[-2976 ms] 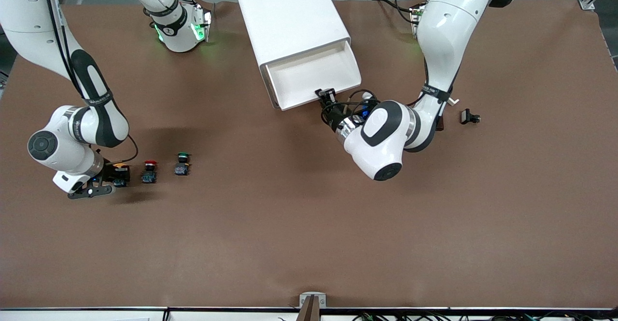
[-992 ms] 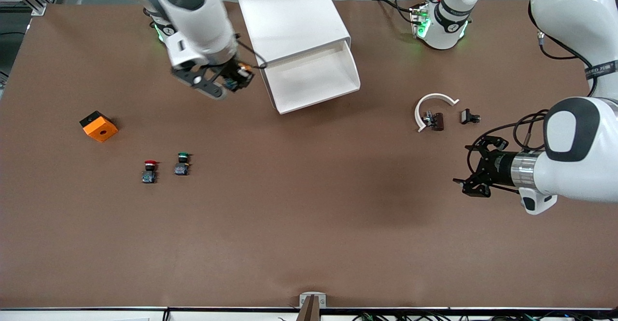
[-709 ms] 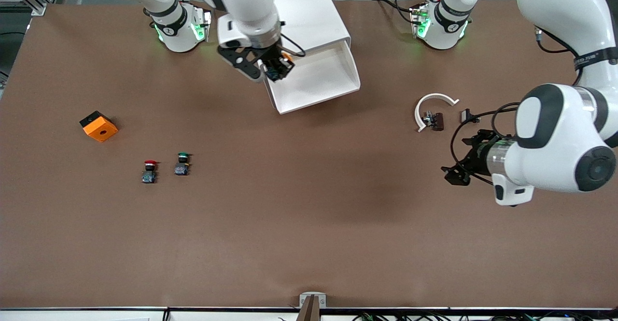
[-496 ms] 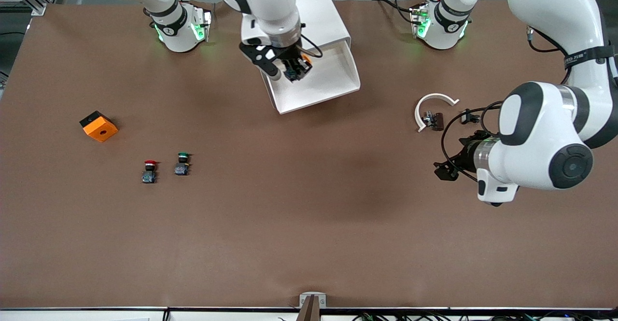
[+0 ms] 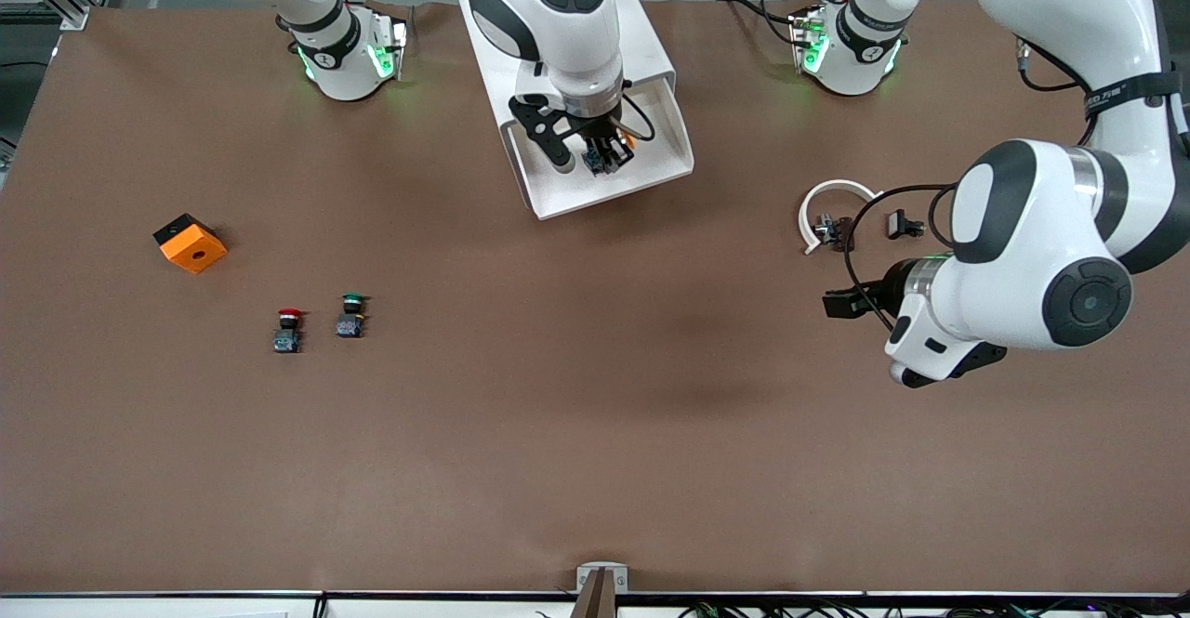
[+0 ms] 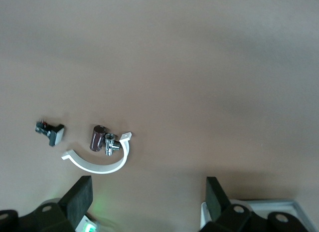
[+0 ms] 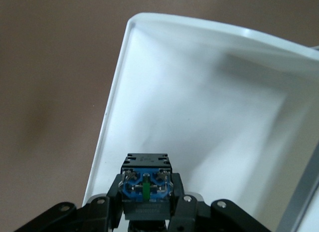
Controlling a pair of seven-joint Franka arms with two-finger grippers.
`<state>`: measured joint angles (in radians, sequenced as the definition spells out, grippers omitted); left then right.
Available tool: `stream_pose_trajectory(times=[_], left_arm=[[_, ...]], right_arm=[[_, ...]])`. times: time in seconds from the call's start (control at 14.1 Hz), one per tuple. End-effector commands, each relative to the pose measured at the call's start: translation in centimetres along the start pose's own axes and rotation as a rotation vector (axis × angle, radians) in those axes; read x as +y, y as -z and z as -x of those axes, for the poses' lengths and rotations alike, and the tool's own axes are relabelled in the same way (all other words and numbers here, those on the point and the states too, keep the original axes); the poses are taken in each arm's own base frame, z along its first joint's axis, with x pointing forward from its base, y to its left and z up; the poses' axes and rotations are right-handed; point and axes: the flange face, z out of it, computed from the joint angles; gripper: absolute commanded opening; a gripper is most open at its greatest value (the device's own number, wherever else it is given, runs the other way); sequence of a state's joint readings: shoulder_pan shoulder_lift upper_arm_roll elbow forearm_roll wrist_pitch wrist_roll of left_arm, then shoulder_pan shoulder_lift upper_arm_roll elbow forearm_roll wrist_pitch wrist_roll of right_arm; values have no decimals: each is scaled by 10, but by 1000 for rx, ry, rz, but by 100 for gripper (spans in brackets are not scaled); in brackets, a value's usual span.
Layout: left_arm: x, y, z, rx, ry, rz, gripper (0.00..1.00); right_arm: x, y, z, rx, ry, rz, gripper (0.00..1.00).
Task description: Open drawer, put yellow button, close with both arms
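Note:
The white cabinet lies at the table's edge between the two arm bases. Its drawer is pulled out toward the front camera and shows a white tray. My right gripper hangs over this tray and is shut on the yellow button. The button's blue body sits between the fingers in the right wrist view. My left gripper is open and empty over bare table toward the left arm's end. Its two black fingers stand wide apart.
A white curved piece with a brown part and a small black part lie near my left gripper. A red-capped button, a green-capped button and an orange cube lie toward the right arm's end.
My right gripper has carried the yellow button from beside the red-capped and green-capped buttons to over the open drawer. My left gripper has swung away from the table's middle and opened.

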<state>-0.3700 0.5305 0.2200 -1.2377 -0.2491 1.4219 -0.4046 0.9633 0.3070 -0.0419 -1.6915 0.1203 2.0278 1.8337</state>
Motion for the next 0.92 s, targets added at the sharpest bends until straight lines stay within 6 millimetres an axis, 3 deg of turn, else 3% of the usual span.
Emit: stream_pose_trajectory(times=[0.0,0.14,0.28,0.43,0.64,0.78,0.85], left_arm=[[3,8,13,25,-66,12,100],[24,2,23,16,-109,14,100],[32,5,30,47,-126,35,100],[41,-7,32,80,-138,60,100],[68,-41,51,114,-108,138,100],[100,-71,72,119,-114,147,100],[108,-78,75,126,-126,153,100]], right_arm=[[-7,3,-3,-13,-48,5,5],[-10,1,-5,-11,-113,6,7],[-10,-4,-2,-3,-141,12,9],[-9,-6,-1,1,-145,15,9],[-9,-10,1,3,-144,20,14],[-10,-8,1,-1,-146,16,23],[-10,-8,1,-2,-147,17,62]])
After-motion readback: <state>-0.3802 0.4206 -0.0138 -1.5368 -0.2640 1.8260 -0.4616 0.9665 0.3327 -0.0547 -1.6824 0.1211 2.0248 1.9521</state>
